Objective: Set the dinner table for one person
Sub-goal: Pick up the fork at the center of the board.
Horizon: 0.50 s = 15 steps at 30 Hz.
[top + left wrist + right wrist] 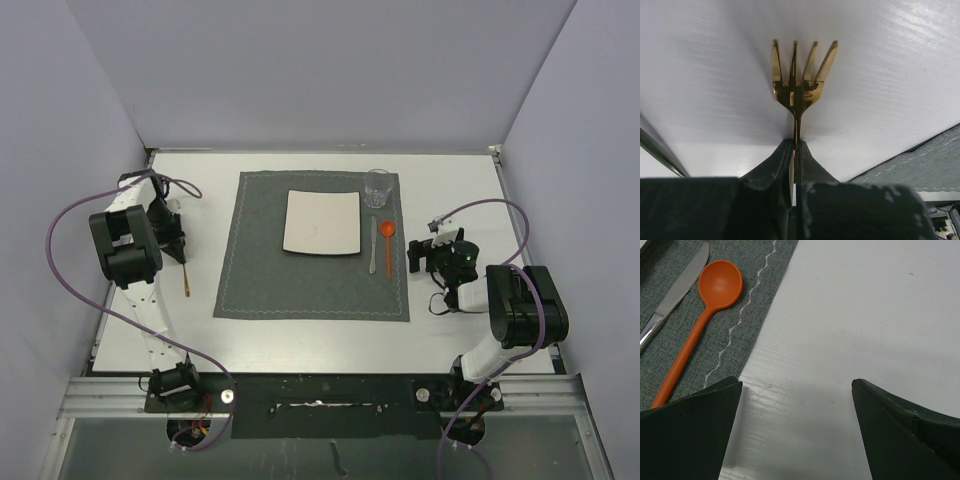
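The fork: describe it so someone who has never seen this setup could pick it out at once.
On the white table, look at the bare strip left of the grey placemat. The fork is there, its handle pinched in the left arm's shut jaws. It alone is gold and off the placemat; the silver knife and orange spoon lie right of the plate.

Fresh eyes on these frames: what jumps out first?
The gold fork stands out first, pinched by its handle in the shut left gripper on the left side of the white table, off the placemat. Next comes the dark grey placemat mid-table, carrying a square white plate, a glass, a knife and an orange spoon. The right gripper hangs open over bare tabletop just right of the spoon.
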Each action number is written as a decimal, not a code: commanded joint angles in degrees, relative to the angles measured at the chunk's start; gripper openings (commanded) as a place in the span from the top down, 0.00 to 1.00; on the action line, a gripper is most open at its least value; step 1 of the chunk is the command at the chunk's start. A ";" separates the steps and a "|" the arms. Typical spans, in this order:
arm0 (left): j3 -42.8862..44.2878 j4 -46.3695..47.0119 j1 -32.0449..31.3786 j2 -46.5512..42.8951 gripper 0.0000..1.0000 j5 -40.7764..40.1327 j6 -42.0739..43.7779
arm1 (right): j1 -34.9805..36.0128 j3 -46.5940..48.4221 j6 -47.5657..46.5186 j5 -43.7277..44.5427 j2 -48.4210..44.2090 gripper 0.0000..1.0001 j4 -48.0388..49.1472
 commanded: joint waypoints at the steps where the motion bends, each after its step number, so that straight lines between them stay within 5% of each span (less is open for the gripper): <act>1: 0.42 0.44 0.15 2.73 1.00 0.14 -0.71 | -0.26 1.44 0.18 -0.34 -0.24 0.02 2.89; 15: -0.16 -0.42 -3.15 -2.16 1.00 -3.36 -1.44 | -0.28 1.44 0.20 -0.34 -0.24 0.02 2.89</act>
